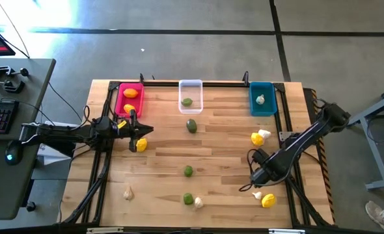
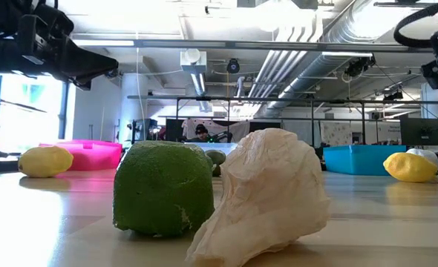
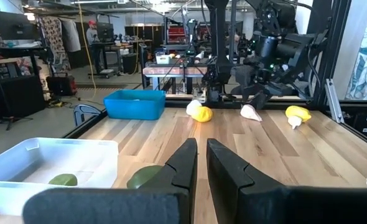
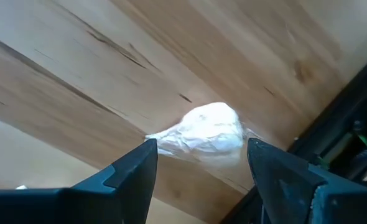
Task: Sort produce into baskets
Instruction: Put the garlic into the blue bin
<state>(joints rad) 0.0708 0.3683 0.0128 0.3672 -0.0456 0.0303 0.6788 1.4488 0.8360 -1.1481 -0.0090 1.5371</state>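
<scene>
My right gripper (image 4: 199, 158) points down, open, over a whitish garlic bulb (image 4: 209, 134) that lies on the wood near the table's right edge (image 1: 246, 188). Its fingers stand on either side of the bulb, above it. My left gripper (image 3: 201, 163) is shut and level at the table's left (image 1: 137, 132), holding nothing. A yellow fruit (image 1: 140, 144) rests on the table just below it. The pink basket (image 1: 119, 99) holds yellow and orange fruits. The clear basket (image 1: 191, 84) holds a green one. The teal basket (image 1: 262, 109) holds a bulb.
Loose on the table are green pieces (image 1: 191, 125) (image 1: 188, 171), a green one beside a bulb (image 1: 188, 199) at the near edge, a bulb (image 1: 128, 193) near left, and yellow fruits with bulbs (image 1: 257, 138) (image 1: 268, 201) at right. A black frame rail (image 1: 289, 140) borders the table.
</scene>
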